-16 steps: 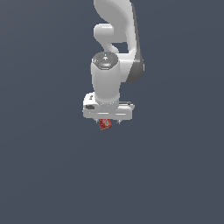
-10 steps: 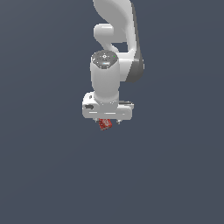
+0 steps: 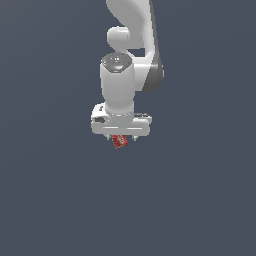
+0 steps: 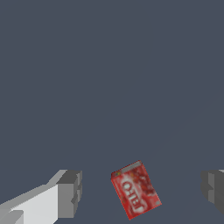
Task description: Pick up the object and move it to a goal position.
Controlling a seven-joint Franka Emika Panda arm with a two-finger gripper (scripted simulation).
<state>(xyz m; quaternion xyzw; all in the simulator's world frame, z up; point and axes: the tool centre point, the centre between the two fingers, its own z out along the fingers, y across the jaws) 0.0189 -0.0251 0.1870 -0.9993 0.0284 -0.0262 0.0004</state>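
Note:
The object is a small red box with white markings (image 4: 135,189). It lies tilted on the dark grey surface. In the wrist view it sits between my two grey fingertips (image 4: 70,192), with clear gaps on both sides. My gripper (image 4: 141,190) is open and touches nothing. In the exterior view the white gripper (image 3: 120,134) hangs straight over the red box (image 3: 119,142), which shows just below the hand. The fingers are mostly hidden there behind the hand.
A plain dark grey surface (image 3: 200,200) fills both views. The white arm (image 3: 131,30) rises behind the gripper towards the top of the exterior view.
The arm's wrist has shifted a little higher in the exterior view. The red box has stayed where it was, and the gripper stays open over it.

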